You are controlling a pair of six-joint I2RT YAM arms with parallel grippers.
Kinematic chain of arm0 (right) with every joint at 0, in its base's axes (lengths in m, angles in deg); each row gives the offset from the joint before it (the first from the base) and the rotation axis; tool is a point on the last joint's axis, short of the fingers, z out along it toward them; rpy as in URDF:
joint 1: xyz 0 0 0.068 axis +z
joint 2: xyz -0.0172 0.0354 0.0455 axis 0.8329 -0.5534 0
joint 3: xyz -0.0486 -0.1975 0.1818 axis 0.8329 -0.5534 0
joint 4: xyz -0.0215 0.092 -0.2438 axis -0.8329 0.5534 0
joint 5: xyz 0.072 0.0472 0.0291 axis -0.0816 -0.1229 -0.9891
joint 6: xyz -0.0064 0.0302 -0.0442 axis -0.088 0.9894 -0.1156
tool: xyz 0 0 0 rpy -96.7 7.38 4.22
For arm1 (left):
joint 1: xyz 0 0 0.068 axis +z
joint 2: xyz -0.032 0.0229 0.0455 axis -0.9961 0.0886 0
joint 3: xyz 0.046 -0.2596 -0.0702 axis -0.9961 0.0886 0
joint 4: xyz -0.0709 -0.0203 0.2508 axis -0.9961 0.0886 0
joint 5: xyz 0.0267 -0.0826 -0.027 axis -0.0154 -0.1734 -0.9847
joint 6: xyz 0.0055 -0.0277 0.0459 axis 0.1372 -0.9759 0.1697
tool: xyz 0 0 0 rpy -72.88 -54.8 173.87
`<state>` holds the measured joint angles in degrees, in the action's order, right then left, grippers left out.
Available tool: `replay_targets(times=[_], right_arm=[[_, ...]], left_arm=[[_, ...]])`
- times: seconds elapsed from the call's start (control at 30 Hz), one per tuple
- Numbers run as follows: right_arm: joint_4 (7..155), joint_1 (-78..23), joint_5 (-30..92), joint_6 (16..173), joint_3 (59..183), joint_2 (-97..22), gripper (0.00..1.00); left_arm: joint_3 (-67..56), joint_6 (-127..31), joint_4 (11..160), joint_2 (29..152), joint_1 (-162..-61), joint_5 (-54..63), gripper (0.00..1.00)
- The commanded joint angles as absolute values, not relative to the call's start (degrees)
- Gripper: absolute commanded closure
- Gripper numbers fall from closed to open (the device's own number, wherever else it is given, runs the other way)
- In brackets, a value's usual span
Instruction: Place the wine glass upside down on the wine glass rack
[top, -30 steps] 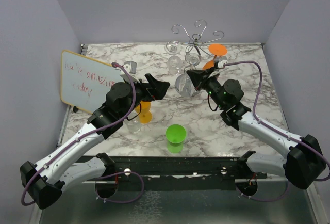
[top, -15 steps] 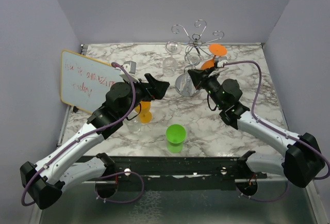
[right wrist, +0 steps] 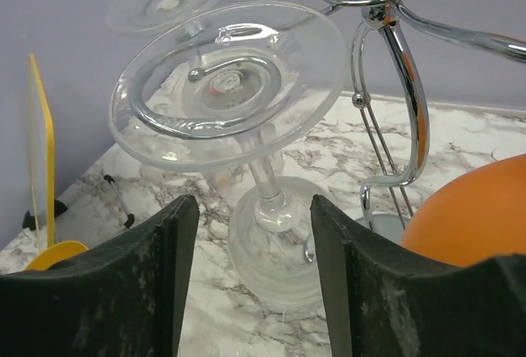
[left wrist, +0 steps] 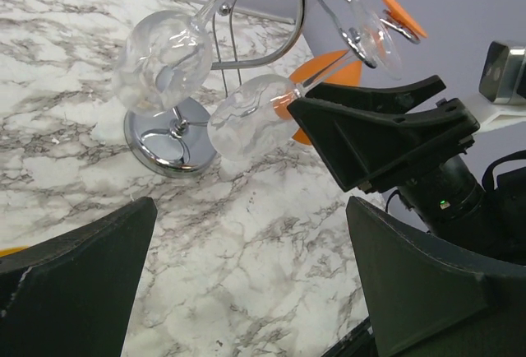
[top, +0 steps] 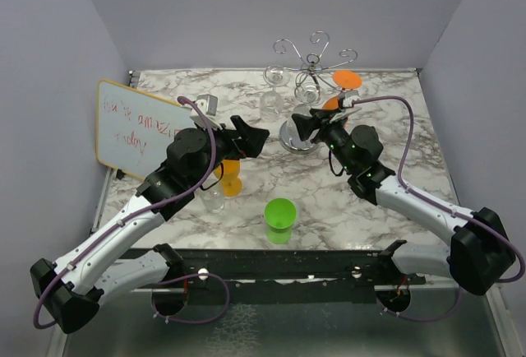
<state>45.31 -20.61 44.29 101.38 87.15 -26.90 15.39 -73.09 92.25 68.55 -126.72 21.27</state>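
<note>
Wine glass rack [left wrist: 168, 147], one, clear wine glasses [left wrist: 160, 57] on it, two

This looks like a robotics lab test cell rather than a home or kitchen. Plain pale lilac wall panels [top: 246, 11] box in the white-and-grey marble-patterned surface [top: 329, 197] at 9, 12 and 3 o'clock. Two white-and-black jointed robot arms [top: 123, 225] are bolted to a black metal frame rail [top: 279, 271] at 6 o'clock, with loose purple cables [top: 393, 99] looping off them. A white dry-erase board with red handwriting [top: 136, 131] leans at 9 o'clock. The shiny chrome wire wine glass rack [top: 291, 138] at 12 o'clock and a bright green plastic cup [top: 280, 219] at 6 o'clock stand like staged props.
</note>
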Motion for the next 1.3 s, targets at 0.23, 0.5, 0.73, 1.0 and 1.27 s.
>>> replay_targets(times=[0.23,0.5,0.73,1.0,1.27], right_arm=[[49.97,-20.54,38.77,101.5,81.12,-15.93,0.3],[68.65,-20.47,43.31,106.56,76.36,1.38,0.3],[88.34,-20.45,48.22,115.27,76.25,12.61,0.3],[95.73,-20.45,45.01,120.96,77.23,13.27,0.33],[96.85,-20.5,43.15,123.19,75.7,14.68,0.34]], left_arm=[[6.72,-64.72,100.86,72.44,-125.79,14.92,0.01],[4.1,-55.57,109.13,74.14,-125.78,3.76,0.01],[0.46,-47.97,121.11,76.72,-125.78,-10.42,0.04],[1.8,-45.92,130.87,81.98,-130.3,-15.65,0.13],[3.51,-50.37,132.57,86.44,-134.6,-5.68,0.28]])
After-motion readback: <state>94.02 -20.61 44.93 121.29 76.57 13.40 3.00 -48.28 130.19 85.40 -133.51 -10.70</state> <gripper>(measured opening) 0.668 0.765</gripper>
